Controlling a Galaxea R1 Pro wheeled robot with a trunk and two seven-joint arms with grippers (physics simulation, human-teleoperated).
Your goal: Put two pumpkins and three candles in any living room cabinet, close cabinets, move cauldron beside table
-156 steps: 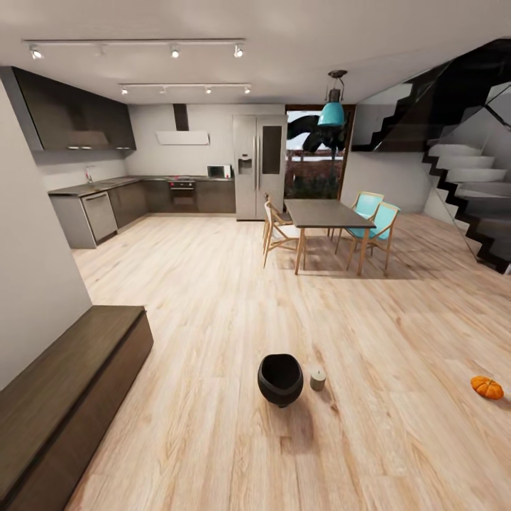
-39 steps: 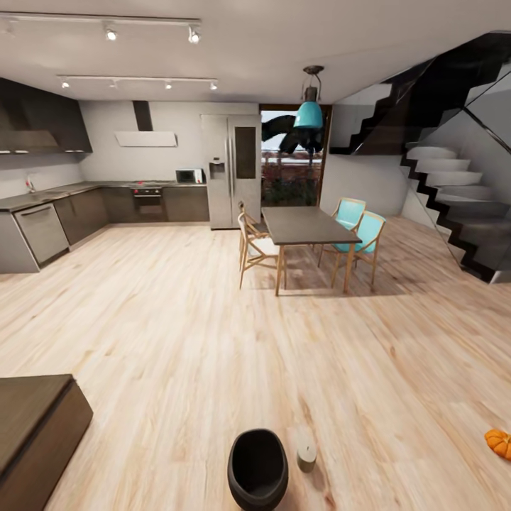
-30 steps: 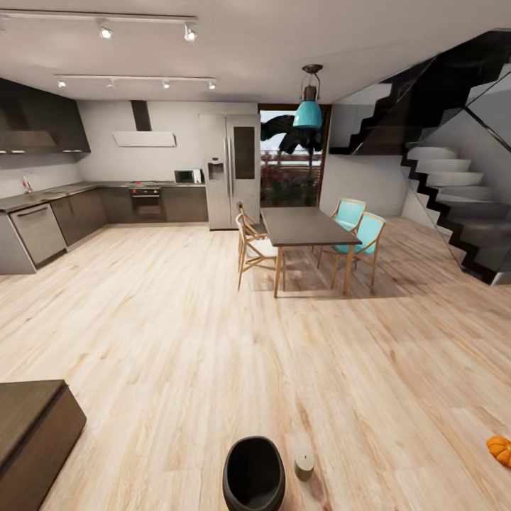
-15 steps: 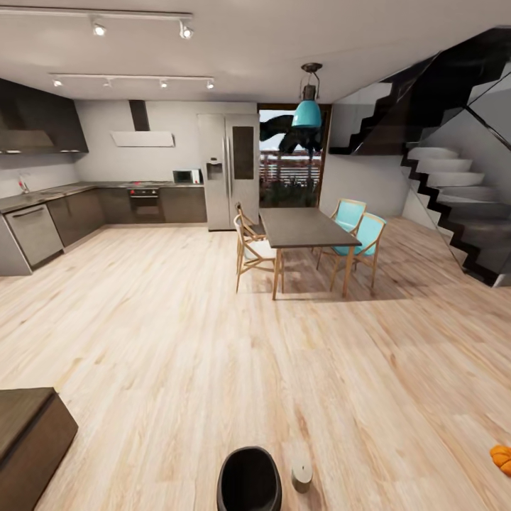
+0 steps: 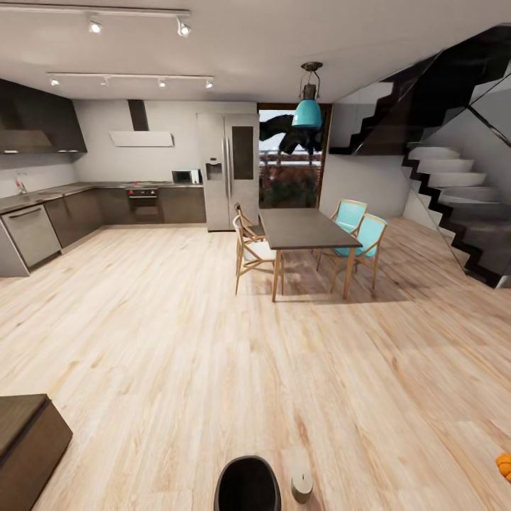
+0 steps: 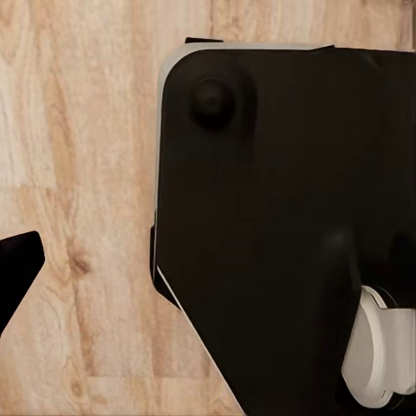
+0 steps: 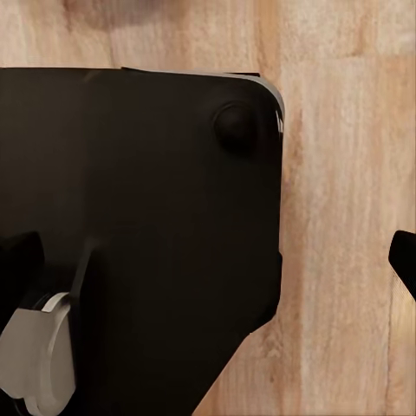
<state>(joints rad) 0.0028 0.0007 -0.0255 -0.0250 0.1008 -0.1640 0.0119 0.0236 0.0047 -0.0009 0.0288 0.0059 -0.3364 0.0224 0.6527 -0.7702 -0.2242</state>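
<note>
Pale wood floor (image 5: 177,341) filled the head view as I drove the base forward. The black cauldron (image 5: 248,485) stood at the lower edge, with one candle (image 5: 301,487) just beside it. One pumpkin (image 5: 504,465) lay on the floor at the far right edge, half cut off. A corner of the dark-brown cabinet (image 5: 25,440) showed at lower left, with no drawer front visible. The dining table (image 5: 301,228) with its chairs stood well beyond, the kitchen behind. Against the frame five seconds earlier, cauldron, candle and pumpkin sat lower and the cabinet had slid mostly out: the camera had moved, not the things.

Left wrist view: the black robot base (image 6: 286,234) over floor boards; I could not tell how far open the left tool was, nor whether it held anything.

Right wrist view: the same base (image 7: 139,234); the right tool's state was equally unreadable.

I judged the pumpkin light, rigid and prone to roll; gripping across its ribbed flanks looked safest.
</note>
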